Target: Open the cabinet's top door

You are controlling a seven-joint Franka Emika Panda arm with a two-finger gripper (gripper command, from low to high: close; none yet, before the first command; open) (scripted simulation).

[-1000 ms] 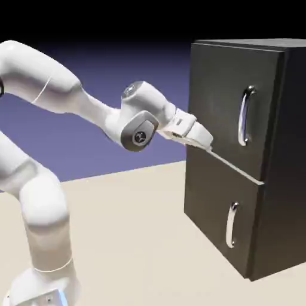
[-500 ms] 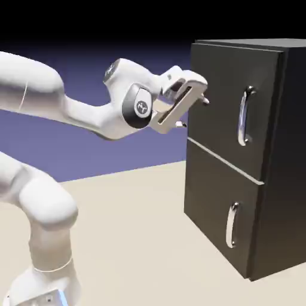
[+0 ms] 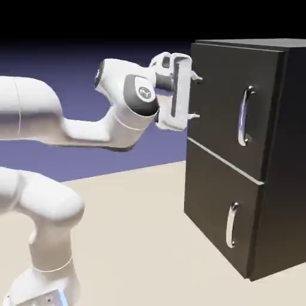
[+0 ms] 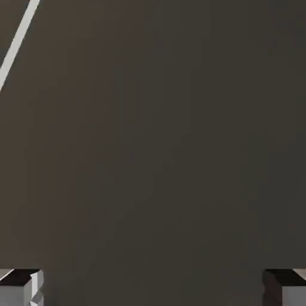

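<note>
Hand view: dark door [image 4: 155,149], seemingly matte, fills nearly all the room

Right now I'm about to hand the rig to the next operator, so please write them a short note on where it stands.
Pincer: open and empty, its two fingers set apart one above the other, in front of the tall matte black upper door, on the far side from its handle.
Long curved chrome handle: on that upper door, toward the exterior view's right, with nothing gripping it.
Shorter black lower door: closed, not part of the job.
Done: nothing opened; the upper door is shut.
Left: get the pincer to the long handle, grip it, pull the upper door open.
</note>
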